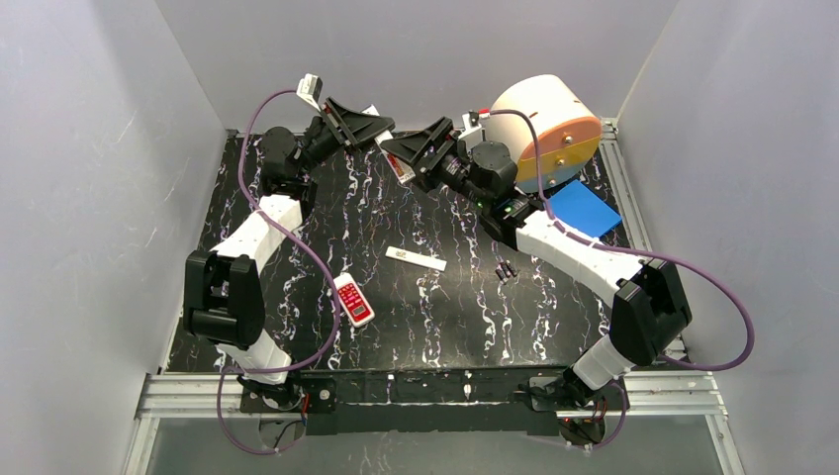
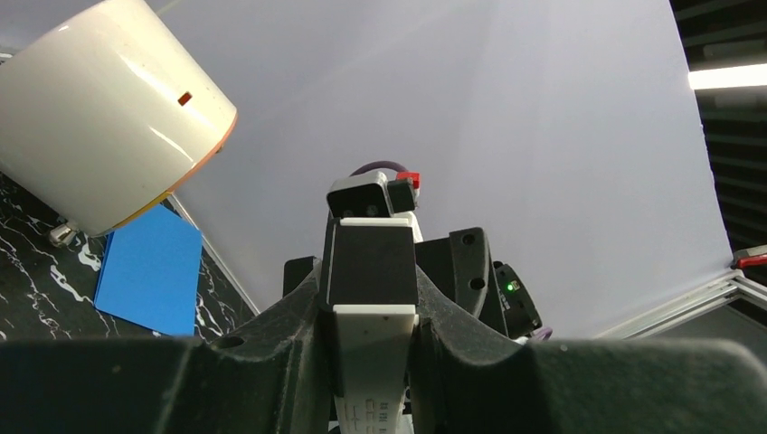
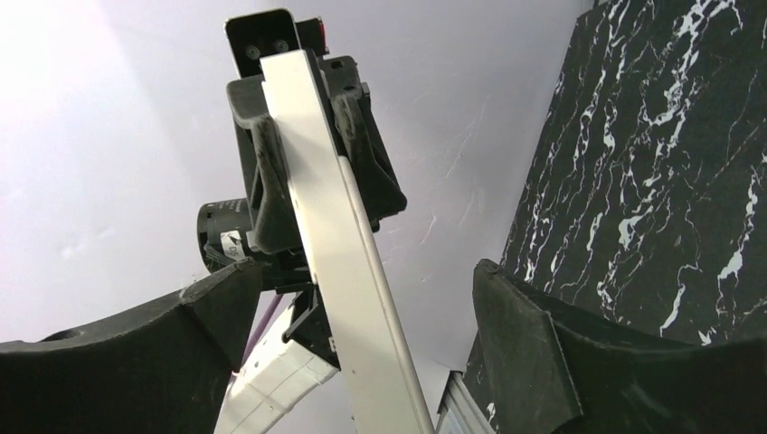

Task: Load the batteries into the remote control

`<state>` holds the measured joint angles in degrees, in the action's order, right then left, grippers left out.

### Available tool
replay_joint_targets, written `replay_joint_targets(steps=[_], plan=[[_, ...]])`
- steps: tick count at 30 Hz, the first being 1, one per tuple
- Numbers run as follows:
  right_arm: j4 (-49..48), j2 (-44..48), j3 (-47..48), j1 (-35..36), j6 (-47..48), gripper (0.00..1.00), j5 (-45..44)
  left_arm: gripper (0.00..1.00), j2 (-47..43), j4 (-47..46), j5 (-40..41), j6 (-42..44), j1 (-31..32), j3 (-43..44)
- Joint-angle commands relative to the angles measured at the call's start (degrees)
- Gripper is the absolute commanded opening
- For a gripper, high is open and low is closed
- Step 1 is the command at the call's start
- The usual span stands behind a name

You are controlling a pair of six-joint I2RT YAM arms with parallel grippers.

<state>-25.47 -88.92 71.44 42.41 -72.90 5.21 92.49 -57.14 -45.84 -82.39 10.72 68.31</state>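
Note:
The remote control (image 2: pixel 374 357), a long slim white bar with a dark rectangular recess, is held in the air at the back of the table (image 1: pixel 394 158). My left gripper (image 2: pixel 373 312) is shut on one end of it, also seen in the top view (image 1: pixel 382 127). In the right wrist view the bar (image 3: pixel 317 181) runs from the left gripper down between my right gripper's fingers. My right gripper (image 3: pixel 366 298) is open, its jaws standing either side of the bar without clamping it (image 1: pixel 392 150). Two small black batteries (image 1: pixel 505 270) lie on the mat right of centre.
A shorter white remote with a red button face (image 1: pixel 353 300) lies left of centre. A thin white strip (image 1: pixel 416 259) lies mid-mat. A white drum with an orange face (image 1: pixel 546 131) and a blue square pad (image 1: pixel 584 209) stand at the back right. Grey walls enclose the black marbled mat (image 1: pixel 435 327).

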Motion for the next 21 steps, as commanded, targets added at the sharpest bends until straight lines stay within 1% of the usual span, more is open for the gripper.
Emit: replay_joint_targets(steps=[1, 4, 8, 11, 13, 15, 16, 17, 18, 19, 20, 21], plan=[[-7.4, 1.6, -0.6, -1.1, 2.1, 0.94, 1.3, 0.0, -1.1, -3.0, -1.6, 1.3, 0.3, 1.2], [-9.8, 2.4, -2.5, -1.9, 2.1, 0.88, 2.9, 0.0, -1.1, -2.9, -1.7, 1.4, 0.3, 1.3], [-11.5, 3.0, -5.0, -2.7, 1.9, 0.73, 6.4, 0.0, -0.9, -3.0, -1.5, 0.9, 0.3, 1.5], [-10.6, 3.1, -4.9, -2.8, 3.5, 0.64, 8.3, 0.0, -0.8, -2.9, -1.4, 0.4, 0.3, 1.5], [-10.6, 3.1, -4.8, -2.9, 4.1, 0.59, 8.7, 0.0, -0.7, -3.0, -1.3, 0.2, 0.3, 1.5], [-9.4, 3.1, -4.5, -2.8, 4.3, 0.52, 8.7, 0.0, -0.8, -3.0, -1.3, 0.1, 0.3, 1.4], [-8.8, 2.9, -4.3, -2.8, 4.1, 0.51, 8.7, 0.0, -0.9, -3.0, -1.4, 0.1, 0.3, 1.4], [-8.3, 2.7, -4.1, -2.9, 3.8, 0.52, 9.0, 0.0, -1.0, -2.9, -1.4, 0.0, 0.3, 1.4], [-8.3, 2.6, -4.1, -2.9, 3.5, 0.57, 9.2, 0.0, -1.0, -2.9, -1.4, -0.1, 0.3, 1.3], [-8.5, 2.7, -4.2, -2.9, 3.4, 0.65, 9.4, 0.0, -0.9, -2.9, -1.3, -0.2, 0.3, 1.3], [-9.2, 3.0, -4.5, -2.9, 3.5, 0.7, 9.2, 0.0, -1.1, -3.0, -1.2, -0.3, 0.3, 1.2], [-9.5, 3.3, -4.8, -2.9, 3.7, 0.72, 8.9, 0.0, -1.2, -2.9, -1.1, -0.4, 0.3, 1.0]])
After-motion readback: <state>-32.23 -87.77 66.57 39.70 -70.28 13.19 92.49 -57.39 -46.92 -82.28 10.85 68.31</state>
